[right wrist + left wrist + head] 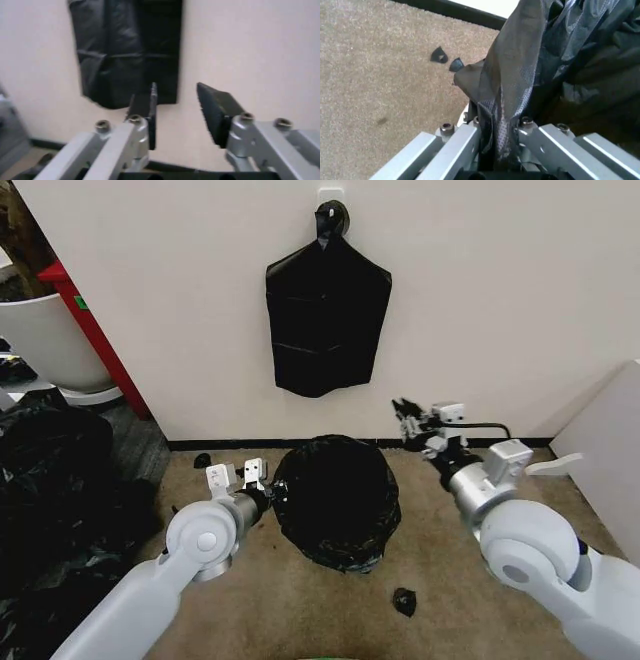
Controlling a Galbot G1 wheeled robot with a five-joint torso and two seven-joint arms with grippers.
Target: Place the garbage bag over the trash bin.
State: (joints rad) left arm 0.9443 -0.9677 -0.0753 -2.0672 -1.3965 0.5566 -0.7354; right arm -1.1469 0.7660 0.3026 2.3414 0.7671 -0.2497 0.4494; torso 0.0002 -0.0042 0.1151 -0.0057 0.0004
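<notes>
The glossy black garbage bag [336, 498] stands as a rounded heap on the carpet in the middle of the head view. It covers the trash bin, which is hidden under the plastic. My left gripper [268, 492] is at the bag's left side, shut on a fold of its film. In the left wrist view the stretched film [510, 75] runs down between that gripper's [497, 127] closed fingers. My right gripper [407, 418] hangs open above and to the right of the bag, near the wall. Nothing sits between its fingers [175, 108].
A flat black bag bundle [328, 320] hangs from a hook on the wall behind. At the left are a big white tub [40, 340], a red frame [92, 330] and bulky black plastic [50, 500]. A black scrap [403, 601] lies on the carpet; a white panel [610, 450] stands right.
</notes>
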